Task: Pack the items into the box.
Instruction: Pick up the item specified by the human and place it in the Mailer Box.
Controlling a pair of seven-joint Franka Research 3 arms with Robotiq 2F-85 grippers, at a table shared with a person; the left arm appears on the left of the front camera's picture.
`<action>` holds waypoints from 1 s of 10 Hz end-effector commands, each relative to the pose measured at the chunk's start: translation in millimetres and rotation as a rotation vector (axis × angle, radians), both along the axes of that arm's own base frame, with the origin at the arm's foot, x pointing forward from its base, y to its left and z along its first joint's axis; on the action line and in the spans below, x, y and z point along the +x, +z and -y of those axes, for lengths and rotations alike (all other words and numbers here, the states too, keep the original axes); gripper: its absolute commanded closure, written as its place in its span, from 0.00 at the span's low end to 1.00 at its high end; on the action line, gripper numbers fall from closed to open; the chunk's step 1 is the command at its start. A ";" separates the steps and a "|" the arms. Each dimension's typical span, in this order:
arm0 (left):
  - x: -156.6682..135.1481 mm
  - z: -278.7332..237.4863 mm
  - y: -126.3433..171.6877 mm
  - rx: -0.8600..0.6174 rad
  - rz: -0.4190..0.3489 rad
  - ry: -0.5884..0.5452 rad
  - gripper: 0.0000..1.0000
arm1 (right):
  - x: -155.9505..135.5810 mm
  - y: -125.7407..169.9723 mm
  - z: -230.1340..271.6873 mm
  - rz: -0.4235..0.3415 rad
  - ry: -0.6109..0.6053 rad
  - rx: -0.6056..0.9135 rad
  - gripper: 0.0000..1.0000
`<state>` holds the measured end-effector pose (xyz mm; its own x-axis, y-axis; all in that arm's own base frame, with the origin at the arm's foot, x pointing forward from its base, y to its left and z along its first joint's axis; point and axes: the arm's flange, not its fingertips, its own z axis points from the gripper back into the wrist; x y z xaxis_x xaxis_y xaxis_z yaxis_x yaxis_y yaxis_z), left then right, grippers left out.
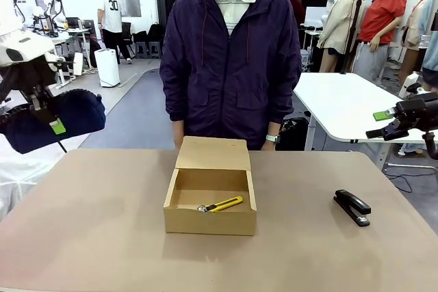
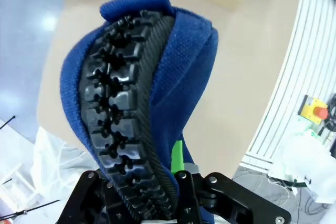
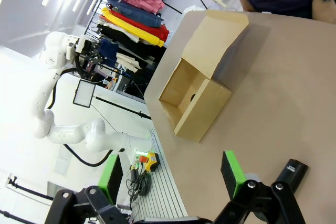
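Note:
The navy blue pouch (image 1: 68, 115) hangs in the air off the table's left side, with my left gripper (image 1: 53, 125) shut on it. In the left wrist view the pouch (image 2: 184, 77) rises between the fingers, its black zipper (image 2: 123, 124) facing the camera. The brown box (image 1: 211, 196) sits open at the table's middle, its flap lid standing at the far side. The yellow-and-black utility knife (image 1: 223, 204) lies inside it near the front wall. My right gripper (image 1: 384, 124) hovers open at the right, beyond the table edge. In its wrist view the box (image 3: 202, 95) lies ahead of the green pads (image 3: 231, 174).
A black stapler (image 1: 352, 207) lies on the table to the right of the box, also near the right gripper's fingers as the stapler (image 3: 292, 173). A person in a dark purple jacket (image 1: 233, 59) stands close behind the box. The brown tabletop (image 1: 102, 223) is bare on the left.

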<state>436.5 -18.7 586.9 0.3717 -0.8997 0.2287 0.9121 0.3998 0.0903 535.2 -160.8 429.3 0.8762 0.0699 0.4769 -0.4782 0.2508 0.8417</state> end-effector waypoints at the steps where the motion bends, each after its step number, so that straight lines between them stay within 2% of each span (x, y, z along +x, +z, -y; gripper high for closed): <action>1: 24.1 -5.6 -35.0 -0.006 -0.062 0.005 1.00 | 0.8 5.3 -2.1 -0.011 -0.005 -0.016 0.00; 5: 23.7 -3.5 -40.9 -0.008 -0.074 0.006 1.00 | 0.8 5.3 -2.1 -0.011 -0.005 -0.016 0.00; 6: 25.8 40.6 -39.7 0.044 -0.070 -0.031 1.00 | 0.8 5.3 -2.1 -0.011 -0.005 -0.016 0.00; 7: 26.5 91.6 -37.1 0.066 -0.070 -0.139 1.00 | 0.8 5.3 -2.1 -0.011 -0.005 -0.016 0.00; 8: 30.1 150.7 -42.8 0.130 -0.071 -0.198 1.00 | 0.8 5.3 -2.1 -0.011 -0.005 -0.016 0.00; 9: 34.1 199.5 -51.0 0.137 -0.059 -0.313 1.00 | 0.8 5.3 -2.1 -0.011 -0.005 -0.016 0.00; 10: 38.8 244.4 -59.9 0.162 0.000 -0.379 1.00 | 0.8 5.3 -2.1 -0.011 -0.005 -0.016 0.00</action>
